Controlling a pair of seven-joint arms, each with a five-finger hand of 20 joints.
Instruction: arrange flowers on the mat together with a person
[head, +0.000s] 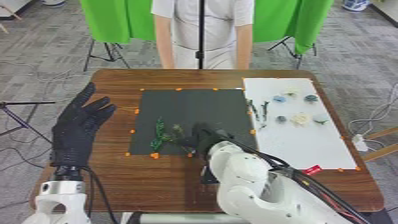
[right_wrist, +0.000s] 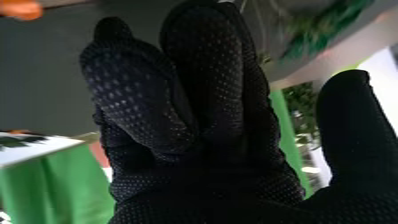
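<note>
Now, the right hand (head: 204, 140) is low over the near part of the dark mat (head: 182, 105), and the danger is a stray brush; the green sprig (head: 160, 132) and the duller sprig (head: 177, 131) lie close by on that mat, so a sideways sweep could drag them askew; a thumb closing late, or off line, could miss a thin stem or pin it flat; and over on the white sheet (head: 293, 145), the blue flower (head: 280, 99) and the cream flower (head: 299, 119) sit near their neighbours, where a wide reach could nudge several!

From the head view comes the layout, sprigs on the dark mat, blooms on the white sheet, left hand (head: 73, 132) loosely spread beside the mat; there, black glove on dark ground hides the right hand's grip; the right wrist view settles it, fingers curled, thumb (right_wrist: 355, 125) well apart, nothing clamped, with blurred greenery (right_wrist: 330, 22) beyond.
</note>
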